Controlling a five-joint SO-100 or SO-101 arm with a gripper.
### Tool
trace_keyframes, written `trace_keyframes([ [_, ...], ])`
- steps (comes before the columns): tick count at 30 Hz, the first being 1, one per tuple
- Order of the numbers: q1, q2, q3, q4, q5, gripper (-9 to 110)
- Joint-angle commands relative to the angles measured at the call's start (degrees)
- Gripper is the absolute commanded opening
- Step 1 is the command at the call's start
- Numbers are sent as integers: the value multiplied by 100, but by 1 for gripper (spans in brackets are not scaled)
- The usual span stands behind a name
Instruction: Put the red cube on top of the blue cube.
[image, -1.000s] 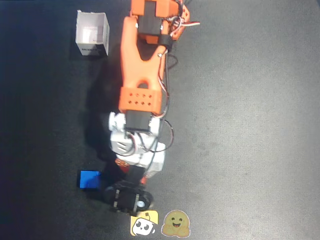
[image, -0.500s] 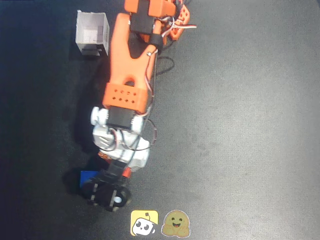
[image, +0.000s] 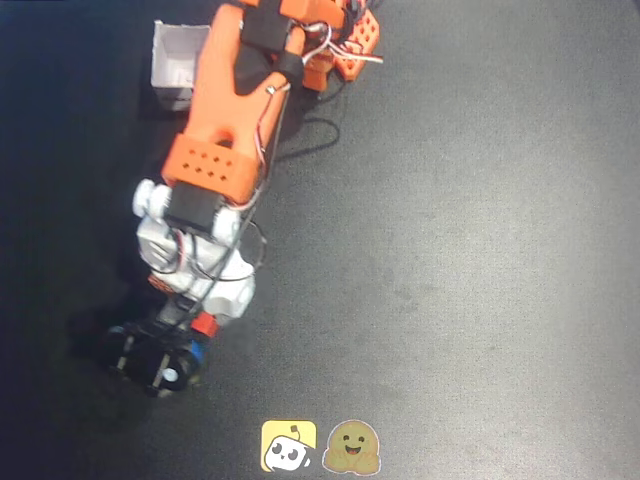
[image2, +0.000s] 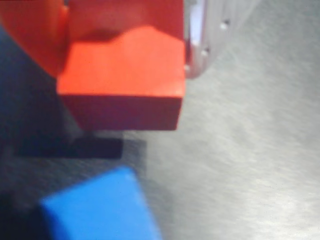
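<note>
Overhead view, far left at the top edge: a small white open box (image: 180, 62), standing on a dark counter (image: 480, 260). Just to its right, an orange arm link (image: 225, 100), stretching from the top centre down and to the left. Lower along the same line, a white wrist section (image: 195, 255), then a black camera housing (image: 150, 360) at the lower left. Tucked between wrist and housing, the end effector (image: 198, 325), pointing down at the counter, with a sliver of the red cube (image: 206, 323) showing at its tip. The blue cube's place can be told from this view, a blue patch showing just below the red cube. Farther right along the bottom edge, two flat stickers side by side: a yellow square one (image: 288, 445) and a brown smiling one (image: 352, 448). Beyond those, only dark, faintly scuffed counter out to the right edge. No walls or room visible.

Wrist view, blurred and very close. At upper left, an orange finger (image2: 30, 35) pressed against the red cube (image2: 125, 75). At the cube's right, a pale finger (image2: 200, 45) touching its other side. End effector (image2: 120, 50) thus closed onto the red cube, gripping it from both sides. Held clear of the grey counter (image2: 250, 150), with a dark shadow (image2: 75, 147) lying below it. At lower left, the blue cube (image2: 100, 210), resting on the counter, cut off by the bottom edge. Near the red cube but apart from it, a strip of counter and shadow showing between the two.
</note>
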Motion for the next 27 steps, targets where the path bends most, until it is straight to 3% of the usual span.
trace_keyframes([
  [1,149,439,-519,53,35,6],
  [27,325,-729,-2039,264,-79,6],
])
